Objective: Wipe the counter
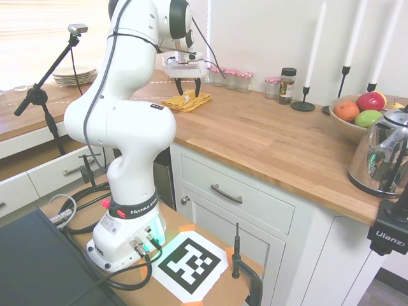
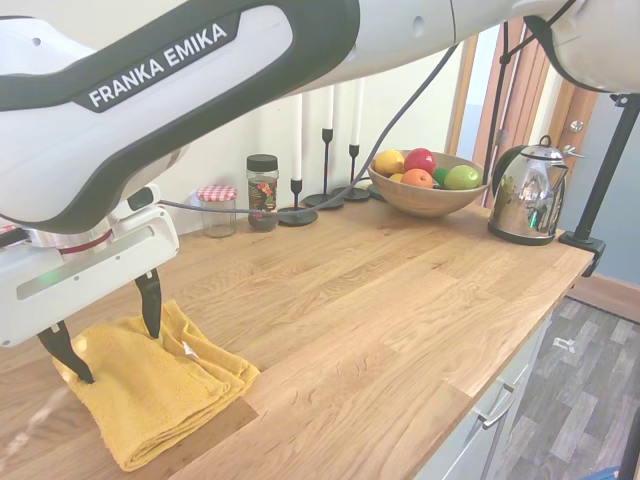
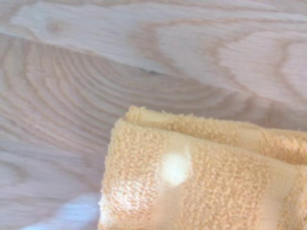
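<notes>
The counter [image 1: 268, 140] is a long brown wooden top over white cabinets, also seen in the second exterior view [image 2: 380, 300]. A folded yellow cloth [image 1: 182, 102] lies on it near the back left. My gripper [image 1: 188, 89] hangs straight over the cloth, open, both fingertips on top of the folded pile. In the second exterior view the gripper [image 2: 108, 335] has its dark fingertips [image 2: 150, 305] down at the cloth [image 2: 150, 390], and nothing is pinched between them. The wrist view shows a corner of the cloth [image 3: 192, 177] on the counter's grain [image 3: 96, 72].
Small jars with red lids [image 1: 233, 78] and a spice jar [image 1: 287, 85] line the back wall. Black candlesticks with white candles [image 2: 325, 150], a fruit bowl [image 2: 425, 190] and a steel kettle [image 2: 525, 195] stand at the right end. A stack of plates [image 1: 74, 75] sits far left.
</notes>
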### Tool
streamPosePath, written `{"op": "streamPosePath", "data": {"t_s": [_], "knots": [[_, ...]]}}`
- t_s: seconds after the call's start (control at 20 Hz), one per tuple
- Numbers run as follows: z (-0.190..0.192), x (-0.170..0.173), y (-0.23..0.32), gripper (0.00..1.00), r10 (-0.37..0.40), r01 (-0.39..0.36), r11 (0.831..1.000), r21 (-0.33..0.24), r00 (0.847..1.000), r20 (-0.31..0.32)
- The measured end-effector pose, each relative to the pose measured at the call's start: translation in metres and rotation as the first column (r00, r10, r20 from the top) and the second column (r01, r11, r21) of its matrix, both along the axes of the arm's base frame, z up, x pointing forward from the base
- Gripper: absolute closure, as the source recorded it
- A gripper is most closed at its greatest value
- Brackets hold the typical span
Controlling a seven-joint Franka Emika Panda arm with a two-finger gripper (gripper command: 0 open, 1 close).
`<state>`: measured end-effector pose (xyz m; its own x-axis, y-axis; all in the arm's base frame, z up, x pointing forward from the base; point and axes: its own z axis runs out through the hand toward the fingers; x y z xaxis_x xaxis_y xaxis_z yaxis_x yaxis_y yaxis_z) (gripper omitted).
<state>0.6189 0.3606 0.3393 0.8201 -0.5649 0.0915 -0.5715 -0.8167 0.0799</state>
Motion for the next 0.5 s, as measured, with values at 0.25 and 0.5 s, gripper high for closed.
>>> {"op": "streamPosePath", "data": {"t_s": [0.25, 0.5], "knots": [[-0.0004, 0.0008, -0.0004, 1.0, -0.004, 0.004, 1.0, 0.005, 1.0, 0.001], [-0.0016, 0.0017, 0.0004, 1.0, -0.005, 0.005, 1.0, 0.016, 1.0, 0.008]]}}
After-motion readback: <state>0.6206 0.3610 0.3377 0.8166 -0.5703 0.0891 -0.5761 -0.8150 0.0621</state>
